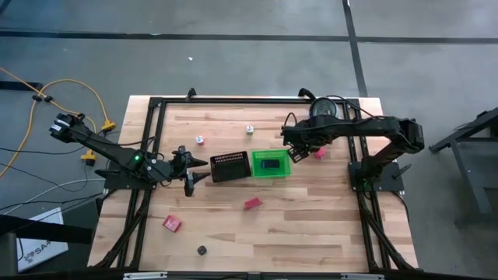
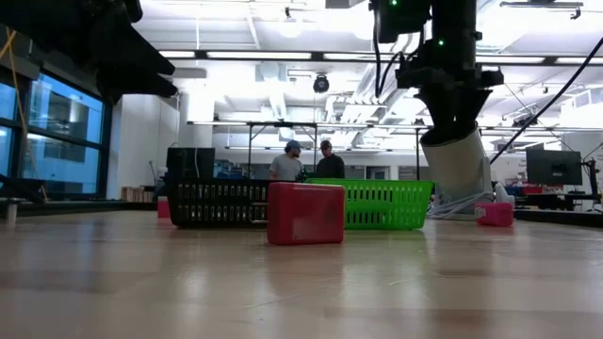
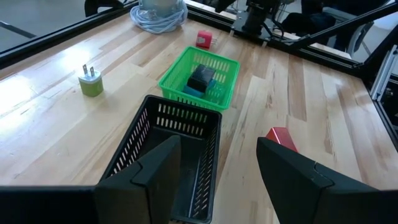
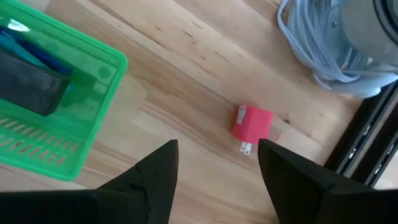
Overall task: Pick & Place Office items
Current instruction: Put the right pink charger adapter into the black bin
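My right gripper (image 4: 217,149) hangs open, pointing down over the table right of the green bin (image 1: 271,164). A pink plug block (image 4: 252,124) lies flat on the wood just beyond its fingertips, untouched. The bin holds a black block (image 4: 28,87) and blue pieces (image 4: 43,53). My left gripper (image 3: 217,149) waits open at the left end of the black mesh tray (image 1: 229,166). Red blocks (image 1: 253,204) (image 1: 172,224), a black bit (image 1: 201,250) and two small round bits (image 1: 200,140) (image 1: 250,130) lie loose on the table.
A shiny round object wrapped in pale cable (image 1: 323,109) stands at the far right, close to the black frame rail (image 4: 360,137). A green plug block (image 3: 91,83) rests far of the tray. Open wood lies near the front edge. People stand in the room behind.
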{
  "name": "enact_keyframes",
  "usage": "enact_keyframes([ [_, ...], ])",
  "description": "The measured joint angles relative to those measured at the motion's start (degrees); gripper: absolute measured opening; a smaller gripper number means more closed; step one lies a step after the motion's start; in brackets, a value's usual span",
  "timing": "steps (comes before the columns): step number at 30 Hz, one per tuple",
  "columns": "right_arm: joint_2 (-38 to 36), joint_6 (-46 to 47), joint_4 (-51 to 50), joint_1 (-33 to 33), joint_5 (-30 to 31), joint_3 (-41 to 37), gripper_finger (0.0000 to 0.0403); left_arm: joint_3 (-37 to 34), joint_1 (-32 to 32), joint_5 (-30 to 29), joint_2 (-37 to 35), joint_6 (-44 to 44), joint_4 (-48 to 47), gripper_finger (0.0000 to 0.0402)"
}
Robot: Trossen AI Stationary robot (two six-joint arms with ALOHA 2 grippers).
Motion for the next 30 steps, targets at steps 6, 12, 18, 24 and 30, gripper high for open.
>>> enact_keyframes([
  [6,0.02,8.87,-2.49,4.2,5.28,0.0,0.0207,0.0,0.01,0.0,-0.01,0.01,0.0,0.0204],
  [12,-0.32,20.84,-4.91,9.48,7.62,-3.76,0.0207,-0.02,0.0,0.0,-0.02,0.0,0.0,0.0204],
  [18,-4.7,25.33,0.17,10.95,5.97,-13.51,0.0207,-0.02,0.0,0.0,-0.02,0.0,0.0,0.0204],
  [24,-11.25,25.25,10.93,9.95,5.95,-22.73,0.0207,0.0,0.0,0.0,-0.02,0.02,0.0,0.0204],
  [30,-13.25,24.78,16.08,8.89,6.76,-29.0,0.0207,-0.01,0.01,0.0,0.0,0.0,0.0,0.0204],
])
